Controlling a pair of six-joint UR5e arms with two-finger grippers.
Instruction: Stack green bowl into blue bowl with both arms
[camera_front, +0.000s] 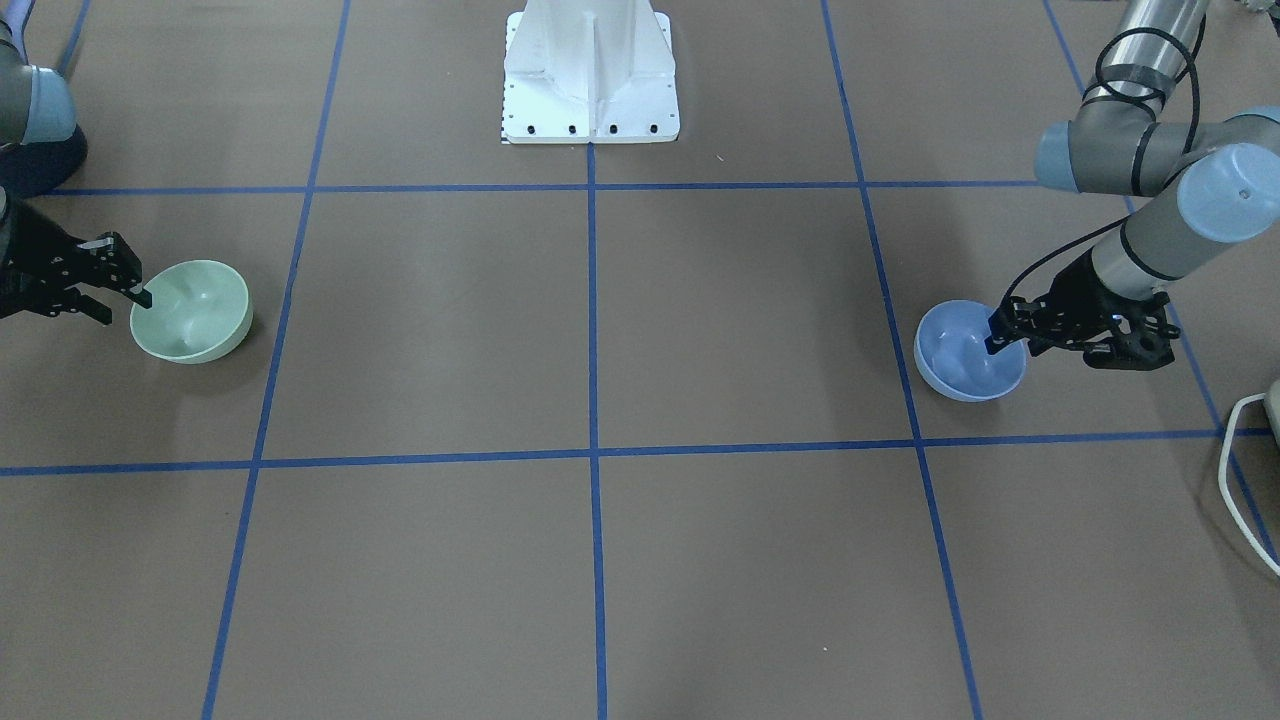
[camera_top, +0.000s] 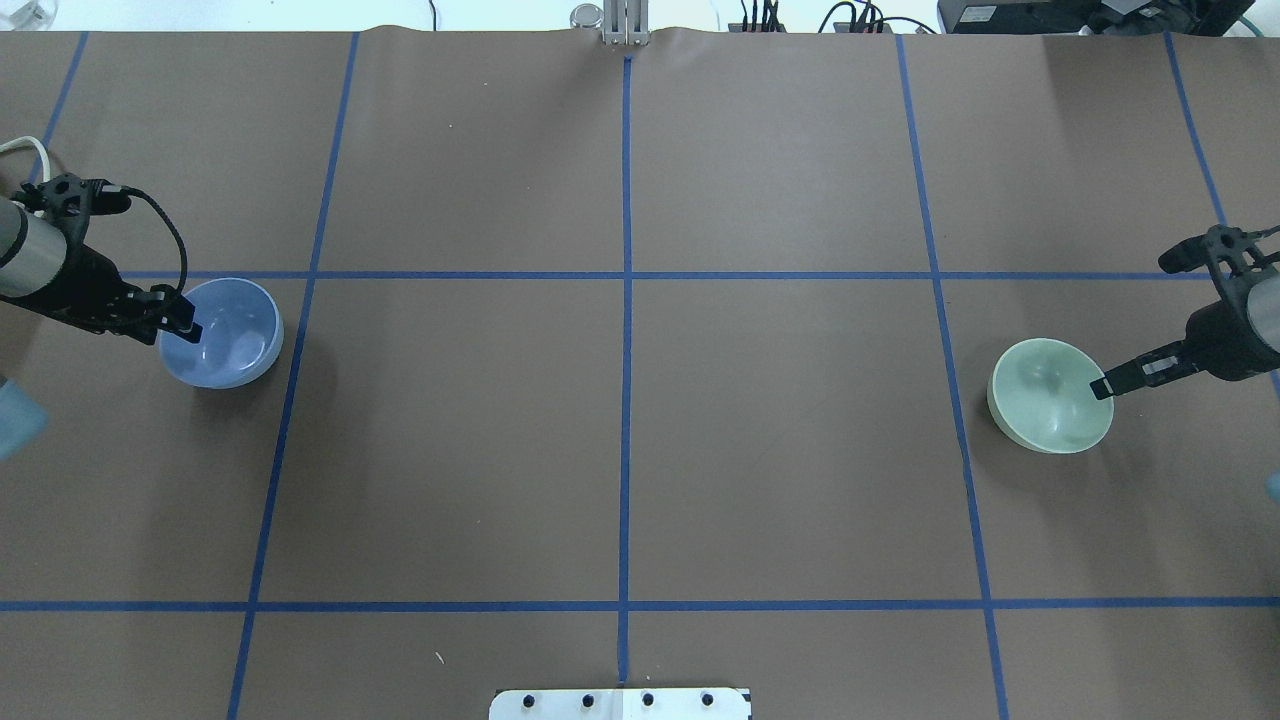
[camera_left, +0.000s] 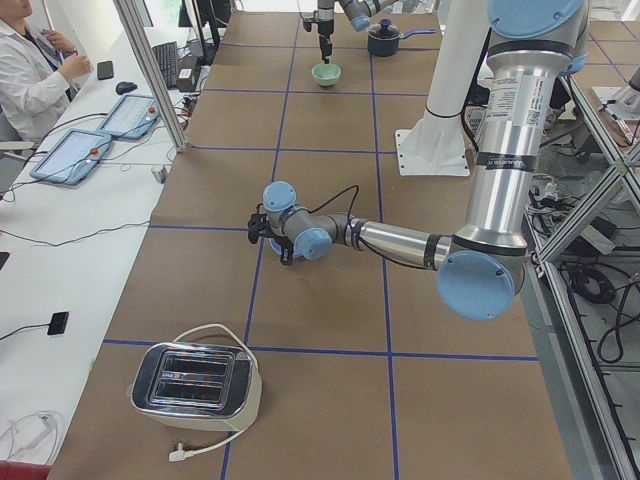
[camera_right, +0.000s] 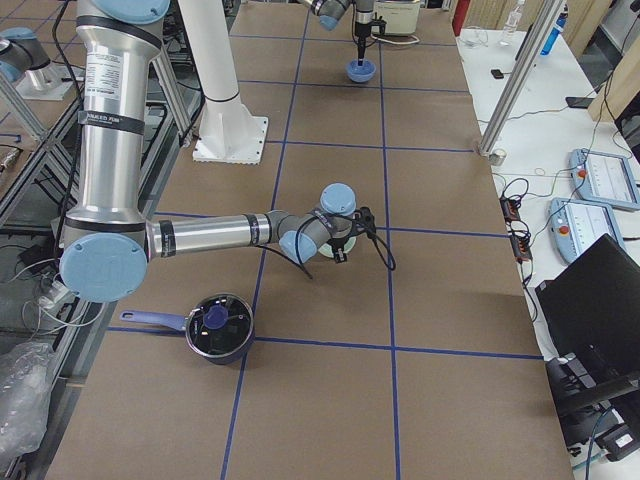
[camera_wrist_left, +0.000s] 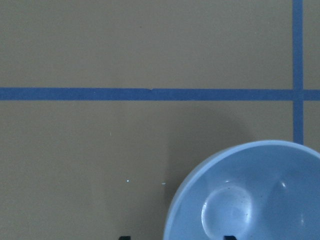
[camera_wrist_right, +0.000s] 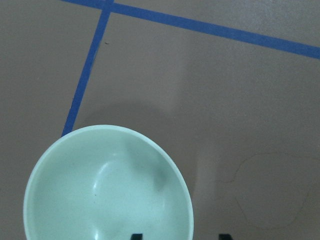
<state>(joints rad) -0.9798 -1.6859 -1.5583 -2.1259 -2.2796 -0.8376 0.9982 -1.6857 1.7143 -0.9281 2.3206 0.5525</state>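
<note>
Brown paper covers the table (camera_front: 740, 330), and blue tape (camera_front: 592, 330) marks it into large squares. My white pedestal (camera_front: 590, 75) is bolted at the middle of my edge. A chrome toaster (camera_left: 195, 385) stands at my left end and a dark lidded pot (camera_right: 218, 327) at my right end. A person in a white coat (camera_left: 30, 75) sits at a white bench alongside, where two tablets (camera_left: 100, 135) lie.

The blue bowl (camera_front: 965, 355) sits upright on the paper far to my left, and the green bowl (camera_front: 195, 315) far to my right, well apart with bare squares between them. My left gripper (camera_top: 175, 328) straddles the blue bowl's rim, fingers apart, one inside and one outside. My right gripper (camera_front: 125, 308) does the same at the green bowl's rim, with its fingers also spread and not pinching.
</note>
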